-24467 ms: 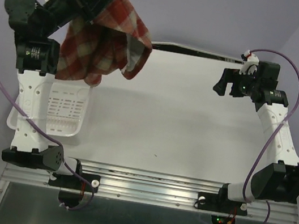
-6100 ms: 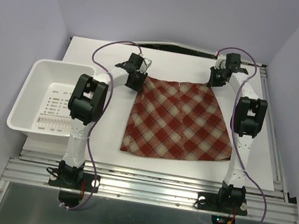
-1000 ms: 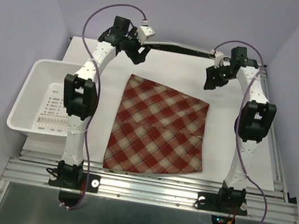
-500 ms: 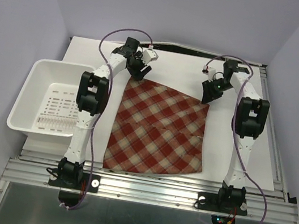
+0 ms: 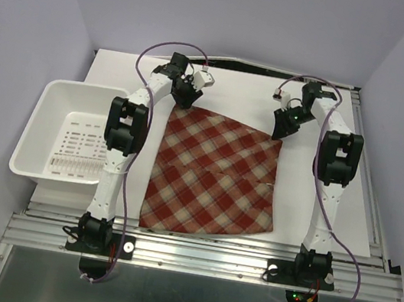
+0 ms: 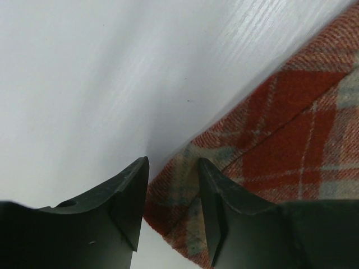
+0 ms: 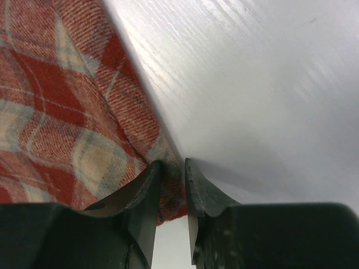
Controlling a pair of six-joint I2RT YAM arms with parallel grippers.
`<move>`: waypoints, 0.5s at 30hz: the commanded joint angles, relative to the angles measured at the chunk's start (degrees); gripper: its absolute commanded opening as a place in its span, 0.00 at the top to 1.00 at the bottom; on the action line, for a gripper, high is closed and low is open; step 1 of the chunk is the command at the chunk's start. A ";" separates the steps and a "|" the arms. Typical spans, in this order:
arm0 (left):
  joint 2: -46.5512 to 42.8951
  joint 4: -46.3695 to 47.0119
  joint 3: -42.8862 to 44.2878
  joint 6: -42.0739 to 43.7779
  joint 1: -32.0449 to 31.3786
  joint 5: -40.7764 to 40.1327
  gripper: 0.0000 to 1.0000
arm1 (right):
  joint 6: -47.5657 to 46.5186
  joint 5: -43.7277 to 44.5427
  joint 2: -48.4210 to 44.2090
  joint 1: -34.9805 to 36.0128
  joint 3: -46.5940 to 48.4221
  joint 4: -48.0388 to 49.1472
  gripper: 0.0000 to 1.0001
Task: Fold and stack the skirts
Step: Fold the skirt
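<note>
One skirt (image 5: pixel 214 172), red, maroon and cream plaid, lies folded flat in the middle of the white table (image 5: pixel 330 219). My left gripper (image 5: pixel 186 96) is down at its far left corner. In the left wrist view that corner (image 6: pixel 280 129) sits between the fingers of the left gripper (image 6: pixel 173 168), which stand apart, with a gap beside the left finger (image 6: pixel 120 202). My right gripper (image 5: pixel 280 125) is at the far right corner. In the right wrist view its jaws are narrow around the right gripper's midpoint (image 7: pixel 173 168) and the bunched skirt edge (image 7: pixel 67 112) fills the gap.
A white perforated plastic basket (image 5: pixel 48 90) stands at the left of the table, beside the left arm. A metal rail (image 5: pixel 201 248) runs along the near edge. Purple walls enclose the table on three sides.
Both grippers have come down from above the far edge onto the skirt's two far corners, and the right jaws have narrowed while the left jaws have widened. The skirt itself has come down from the air onto the table.
</note>
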 commanded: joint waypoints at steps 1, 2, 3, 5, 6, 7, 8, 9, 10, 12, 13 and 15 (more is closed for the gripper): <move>-0.20 -5.29 0.49 2.34 0.55 -1.15 0.52 | -2.68 0.79 1.39 0.02 -0.70 -2.87 0.68; -0.20 -5.38 0.76 2.25 0.55 -1.07 0.52 | -2.68 0.44 1.22 0.02 -0.44 -3.13 0.65; -0.20 -5.47 0.93 2.17 0.55 -1.06 0.53 | -2.68 0.27 1.21 0.02 -0.09 -3.48 0.55; -0.29 -5.56 1.02 1.90 0.55 -0.89 0.57 | -3.29 -1.22 1.56 0.02 1.57 -5.93 0.50; -0.38 -5.47 1.11 1.81 0.55 -0.98 0.57 | -3.64 -1.66 1.83 0.02 2.19 -6.99 0.49; -0.38 -5.56 1.20 1.73 0.55 -0.98 0.57 | -4.08 -2.02 2.18 0.02 2.72 -7.78 0.49; -0.38 -5.47 1.29 1.55 0.55 -0.98 0.58 | -4.43 -2.02 2.96 0.02 3.07 -8.75 0.51; -0.29 -5.47 1.29 1.46 0.55 -0.98 0.59 | -4.96 -1.67 3.23 0.02 2.82 -8.84 0.53; -0.29 -5.30 1.29 1.38 0.55 -0.98 0.61 | -5.31 -1.32 3.50 0.02 2.46 -8.93 0.55; -0.12 -5.29 1.46 1.20 0.55 -1.06 0.64 | -4.44 -0.01 3.76 0.02 1.06 -7.45 0.77; -0.03 -5.29 1.55 1.11 0.55 -1.06 0.65 | -3.74 0.52 3.76 0.02 0.71 -6.48 0.85; 0.23 -5.47 2.07 0.94 0.55 -0.98 0.75 | -1.29 1.75 3.50 0.02 0.44 -3.50 0.99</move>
